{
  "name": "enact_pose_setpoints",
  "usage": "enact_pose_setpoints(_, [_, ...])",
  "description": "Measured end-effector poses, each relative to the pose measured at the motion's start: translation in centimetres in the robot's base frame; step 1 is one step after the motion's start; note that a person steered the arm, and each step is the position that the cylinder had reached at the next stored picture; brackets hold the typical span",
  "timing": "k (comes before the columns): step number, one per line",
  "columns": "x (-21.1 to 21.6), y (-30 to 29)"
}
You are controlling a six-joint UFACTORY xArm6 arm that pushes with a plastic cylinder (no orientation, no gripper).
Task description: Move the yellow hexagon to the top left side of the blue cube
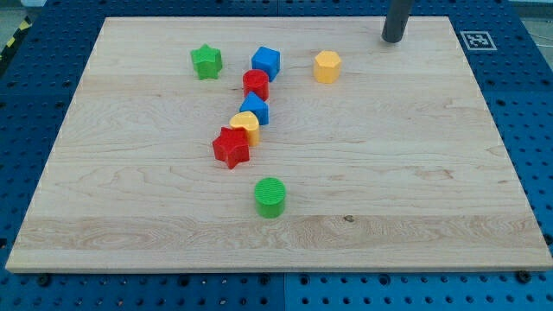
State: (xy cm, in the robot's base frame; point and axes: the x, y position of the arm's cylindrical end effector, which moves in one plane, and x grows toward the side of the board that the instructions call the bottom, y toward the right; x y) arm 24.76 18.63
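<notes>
Here the wooden surface (415, 173) lies on a blue perforated base (536, 104), with a fiducial marker (474, 39) at the surface's upper right corner. The rod enters from the top edge of the frame, and its tip (393, 39) rests near the upper right of the surface, well apart from every block. The arm carries no fingers, so nothing is gripped. The yellow hexagon (327, 66) stands alone in the upper middle of the frame, to the left of and below the tip, and near the right of the blue cube (266, 62). A red cylinder (255, 84) sits just below the blue cube, touching it or nearly so. Below that, a second blue block (255, 110), a yellow block (245, 126) and a red star (231, 147) form a close diagonal chain. A green star (206, 61) stands to the left of the blue cube. A green cylinder (270, 197) sits alone in the lower middle.
</notes>
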Motion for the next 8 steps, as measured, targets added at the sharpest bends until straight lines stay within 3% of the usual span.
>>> enact_pose_setpoints(8, [2.9, -2.2])
